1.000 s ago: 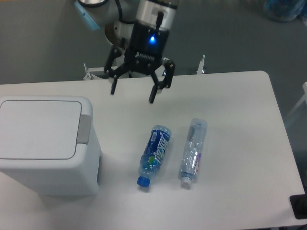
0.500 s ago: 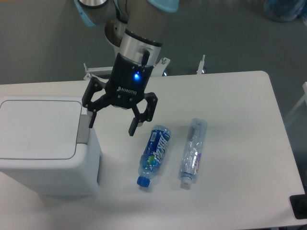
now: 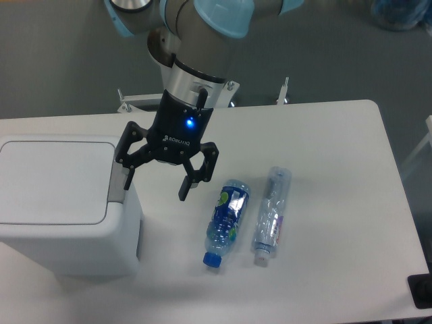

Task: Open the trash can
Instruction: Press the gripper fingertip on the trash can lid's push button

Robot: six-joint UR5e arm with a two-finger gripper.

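The trash can [image 3: 64, 206] is a large white boxy bin at the left of the table, with its flat lid [image 3: 54, 179] down and a grey tab [image 3: 119, 183] on its right edge. My gripper [image 3: 155, 186] is open and empty. Its left finger hangs right at the grey tab; its right finger is over bare table beside the bin. I cannot tell whether the left finger touches the tab.
A blue-labelled plastic bottle [image 3: 227, 219] lies on the table just right of the gripper, cap toward the front. A clear plastic bottle [image 3: 272, 212] lies beside it. The white table [image 3: 337, 155] extends to the right.
My gripper came down and left from the table's back edge to the bin's tab. In the last half second the blue-labelled bottle shifted right, closer to the clear bottle.
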